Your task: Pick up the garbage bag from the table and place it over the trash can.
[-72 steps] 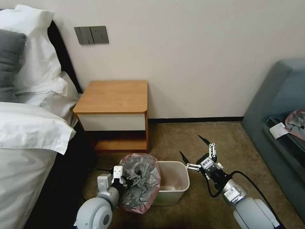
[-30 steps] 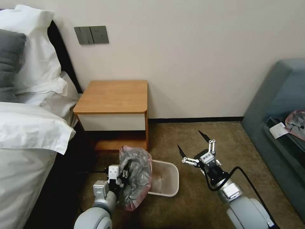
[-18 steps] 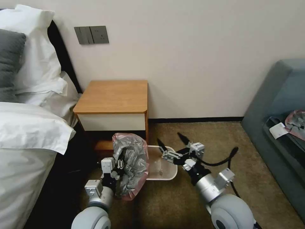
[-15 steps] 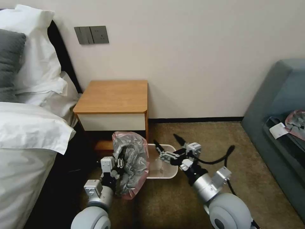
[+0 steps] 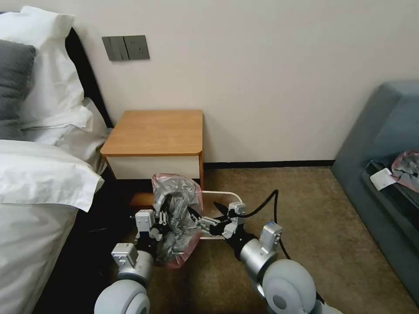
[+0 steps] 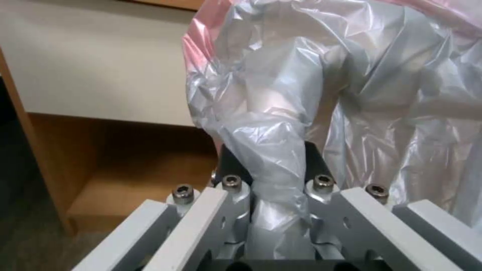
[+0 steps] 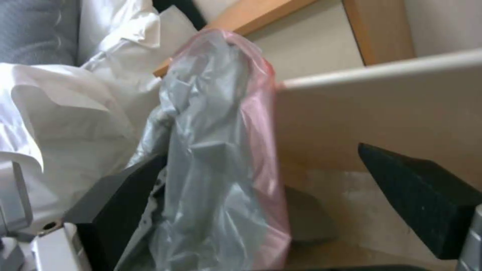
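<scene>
A bedroom, likely in a hotel: a bed [image 5: 30, 209] with white pillows [image 5: 48, 74] and a dark headboard [image 5: 89, 78], a wooden nightstand bench [image 5: 157, 131] beside it, wall switches [image 5: 125, 48], brown carpet [image 5: 305, 209] and a grey-blue sofa [image 5: 379, 144].

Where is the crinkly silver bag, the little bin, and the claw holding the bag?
garbage bag [image 5: 176, 209], head view, on its crumpled silver middle.
trash can [image 5: 227, 193], head view, on its far rim.
left gripper [image 5: 162, 216], head view, between its fingertips, shut on plastic.
</scene>
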Controlling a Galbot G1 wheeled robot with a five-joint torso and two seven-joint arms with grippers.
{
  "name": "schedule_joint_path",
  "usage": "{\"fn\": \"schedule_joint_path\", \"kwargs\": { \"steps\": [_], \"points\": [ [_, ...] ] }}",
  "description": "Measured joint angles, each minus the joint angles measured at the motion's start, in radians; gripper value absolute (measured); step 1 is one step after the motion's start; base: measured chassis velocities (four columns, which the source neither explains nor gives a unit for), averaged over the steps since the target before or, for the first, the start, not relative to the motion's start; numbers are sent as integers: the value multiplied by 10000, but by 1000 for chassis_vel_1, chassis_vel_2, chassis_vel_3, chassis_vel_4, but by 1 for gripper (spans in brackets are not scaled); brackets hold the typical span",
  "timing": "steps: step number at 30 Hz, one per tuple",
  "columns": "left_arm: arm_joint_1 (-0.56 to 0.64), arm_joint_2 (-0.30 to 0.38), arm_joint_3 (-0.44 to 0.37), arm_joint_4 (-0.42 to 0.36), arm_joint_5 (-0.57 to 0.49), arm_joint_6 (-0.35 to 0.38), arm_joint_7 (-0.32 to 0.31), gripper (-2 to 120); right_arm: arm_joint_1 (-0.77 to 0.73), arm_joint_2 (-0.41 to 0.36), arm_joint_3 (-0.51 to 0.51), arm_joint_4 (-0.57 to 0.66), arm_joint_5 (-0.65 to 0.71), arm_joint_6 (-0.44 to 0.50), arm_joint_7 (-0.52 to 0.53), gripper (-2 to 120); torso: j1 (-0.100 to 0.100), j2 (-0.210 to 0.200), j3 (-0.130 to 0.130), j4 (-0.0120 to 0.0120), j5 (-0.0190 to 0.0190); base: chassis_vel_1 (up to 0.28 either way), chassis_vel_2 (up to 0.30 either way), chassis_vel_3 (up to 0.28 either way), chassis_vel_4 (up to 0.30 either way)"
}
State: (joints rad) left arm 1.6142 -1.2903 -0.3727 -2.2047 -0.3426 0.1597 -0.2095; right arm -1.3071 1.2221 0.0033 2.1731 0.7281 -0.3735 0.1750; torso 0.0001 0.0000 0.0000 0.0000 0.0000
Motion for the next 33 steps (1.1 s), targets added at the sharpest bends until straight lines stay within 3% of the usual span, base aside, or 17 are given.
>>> {"fn": "schedule_joint_path", "kwargs": {
  "steps": [5, 10, 15, 18, 20, 22, 23, 26, 33],
  "points": [
    [8, 26, 2, 5, -2, 8, -5, 9, 105, 193, -68, -165, -16, -21, 16, 91, 0, 0, 0, 0, 0, 0, 0, 0, 0],
    [56, -34, 44, 14, 23, 11, -31, 9, 150, 271, -154, -328, -245, 98, -92, 68, 0, 0, 0, 0, 0, 0, 0, 0, 0],
    [56, -28, 29, 17, 36, -7, -30, 9, 209, 273, -140, -419, -370, 184, -146, 57, 0, 0, 0, 0, 0, 0, 0, 0, 0],
    [47, -21, 5, 62, 46, -91, -6, 9, 305, 214, -81, -501, -550, 278, -268, 41, 0, 0, 0, 0, 0, 0, 0, 0, 0],
    [47, -21, 5, 62, 46, -91, -6, 9, 305, 214, -81, -501, -550, 278, -268, 41, 0, 0, 0, 0, 0, 0, 0, 0, 0],
    [39, -45, -5, 79, 42, -75, -28, 9, 328, 127, -111, -522, -631, 307, -310, 26, 0, 0, 0, 0, 0, 0, 0, 0, 0],
    [39, -45, -5, 79, 42, -75, -28, 9, 328, 127, -111, -522, -631, 307, -310, 26, 0, 0, 0, 0, 0, 0, 0, 0, 0],
    [-6, -43, -27, 113, 15, -29, -59, 9, 279, 66, -126, -525, -837, 392, -437, 11, 0, 0, 0, 0, 1, 0, 0, 0, 0],
    [-133, -36, -145, 470, -61, -45, -170, 9, 139, -202, 29, -405, -1026, 558, -637, 0, 0, 0, 0, 0, 0, 0, 0, 0, 0]
  ]
}}
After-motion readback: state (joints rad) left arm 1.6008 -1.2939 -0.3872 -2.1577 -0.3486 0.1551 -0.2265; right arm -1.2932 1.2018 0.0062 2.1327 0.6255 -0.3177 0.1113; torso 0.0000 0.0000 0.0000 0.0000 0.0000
